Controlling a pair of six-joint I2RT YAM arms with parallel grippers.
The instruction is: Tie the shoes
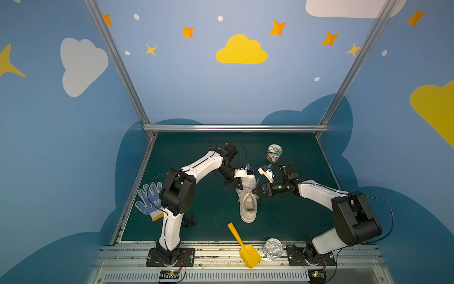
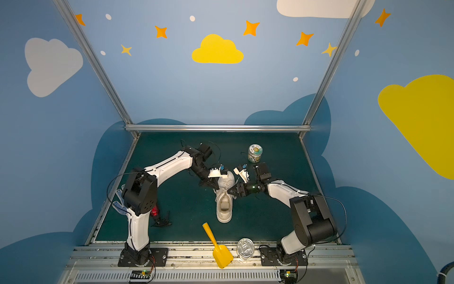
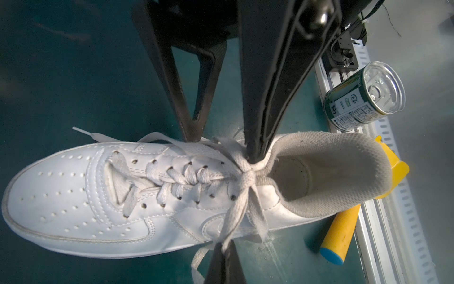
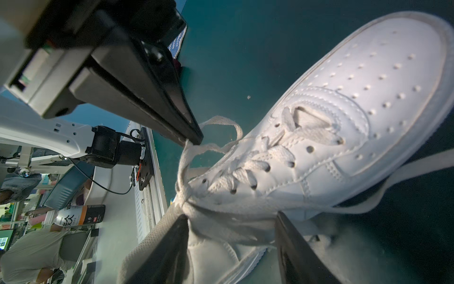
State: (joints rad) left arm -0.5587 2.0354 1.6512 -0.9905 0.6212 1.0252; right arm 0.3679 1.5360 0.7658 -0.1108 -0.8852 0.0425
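Note:
The shoe (image 1: 248, 204) (image 2: 224, 206), a white low-top sneaker, lies mid-mat with its toe toward the back wall. Its flat laces meet in a knot (image 3: 248, 172) at the top eyelets. My left gripper (image 3: 226, 246) (image 1: 241, 188) is shut on a lace strand that runs taut from the knot over the shoe's side. From the other side my right gripper (image 4: 231, 221) (image 1: 253, 190) stands open. One of its fingers (image 3: 255, 147) sits at the knot by the collar, and the second finger (image 3: 194, 132) is beside the sole. A loose lace end (image 3: 83, 131) lies by the toe.
A yellow toy shovel (image 1: 242, 246) and a green can (image 1: 272, 248) lie near the front rail. A small printed jar (image 1: 274, 153) stands behind the right gripper. A blue-dotted glove (image 1: 147, 199) lies at the left edge, behind the left arm.

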